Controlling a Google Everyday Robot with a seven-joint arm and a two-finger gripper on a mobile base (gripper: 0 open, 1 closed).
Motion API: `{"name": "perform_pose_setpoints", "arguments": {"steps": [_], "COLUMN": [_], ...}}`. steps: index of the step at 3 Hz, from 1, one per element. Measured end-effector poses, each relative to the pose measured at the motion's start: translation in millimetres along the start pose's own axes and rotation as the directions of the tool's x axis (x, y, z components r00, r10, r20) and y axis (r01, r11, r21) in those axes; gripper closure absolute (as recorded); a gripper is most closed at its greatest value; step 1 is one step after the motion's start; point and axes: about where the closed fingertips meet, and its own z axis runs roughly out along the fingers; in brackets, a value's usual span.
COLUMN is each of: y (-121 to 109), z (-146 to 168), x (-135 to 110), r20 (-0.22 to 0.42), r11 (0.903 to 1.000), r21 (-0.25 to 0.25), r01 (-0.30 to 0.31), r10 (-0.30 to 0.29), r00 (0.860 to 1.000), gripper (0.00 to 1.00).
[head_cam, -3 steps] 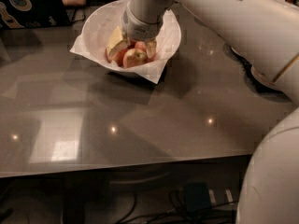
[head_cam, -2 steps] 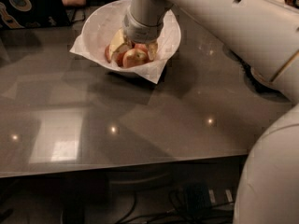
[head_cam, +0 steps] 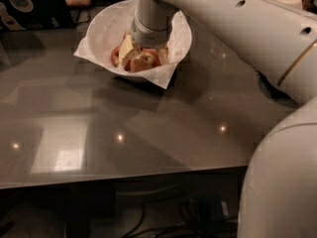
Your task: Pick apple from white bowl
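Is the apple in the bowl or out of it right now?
In. The apple lies below the white bowl's rim on the paper lining, with the gripper down inside the bowl at it.

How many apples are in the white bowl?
3 show in the white bowl: left apple by its wall, middle apple under the gripper inside the bowl, right apple by the gripper. More may be hidden.
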Motion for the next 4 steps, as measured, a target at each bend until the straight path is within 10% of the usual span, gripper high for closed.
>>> {"name": "perform_pose_setpoints", "arguments": {"steps": [2, 4], "y": [-1.1, 3.3], "z": [7.9, 10.9], "x": [-0.9, 4.2], "r20": [-0.01, -0.042], "r11": [0.9998, 0.9987], "r21": [0.014, 0.002], "r01": [0.014, 0.051], "r10": [-0.014, -0.051], "r00": [1.0, 0.998], "gripper": [0.36, 0.79]}}
